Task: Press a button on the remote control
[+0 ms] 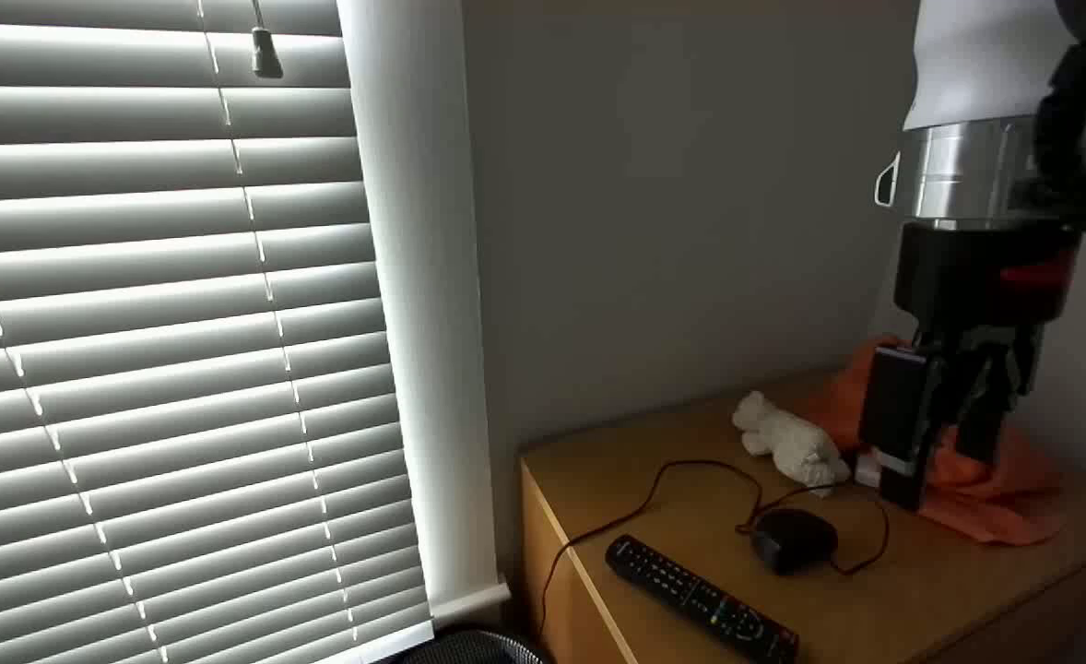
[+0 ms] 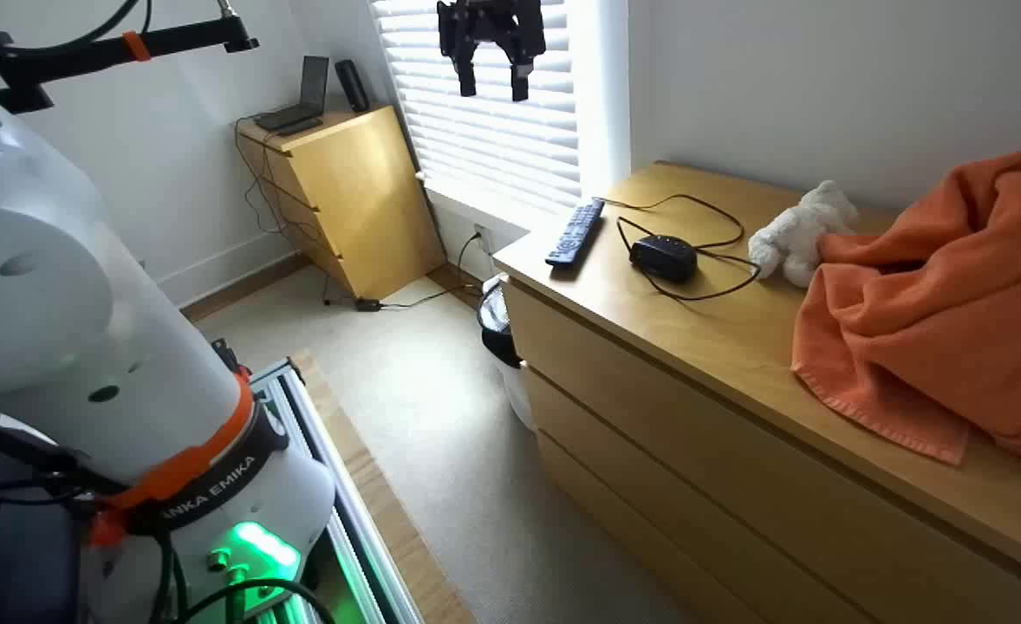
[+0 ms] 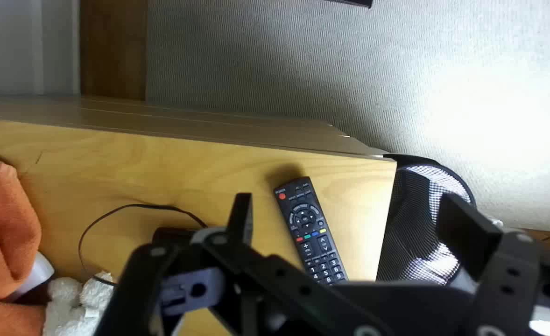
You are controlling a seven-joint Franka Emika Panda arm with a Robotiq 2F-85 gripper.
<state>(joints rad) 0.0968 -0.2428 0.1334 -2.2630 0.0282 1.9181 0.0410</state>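
Observation:
The remote control (image 1: 702, 599) is a long black bar with rows of small buttons. It lies flat on the wooden dresser top near one end; it also shows in an exterior view (image 2: 576, 232). In the wrist view the remote control (image 3: 308, 228) shows its red power button at the upper end, and its lower end is hidden behind the gripper. My gripper (image 2: 494, 87) is open and empty, held well above the dresser. In the wrist view the fingers of the gripper (image 3: 349, 219) are wide apart, with the remote control seen below between them, nearer the left finger.
A black corded mouse (image 2: 663, 257) lies beside the remote control, its cord looping over the dresser (image 2: 718, 347). A white stuffed toy (image 2: 801, 234) and an orange cloth (image 2: 935, 303) lie farther along. A mesh bin (image 3: 419, 219) stands past the dresser's end, near the window blinds (image 1: 165, 323).

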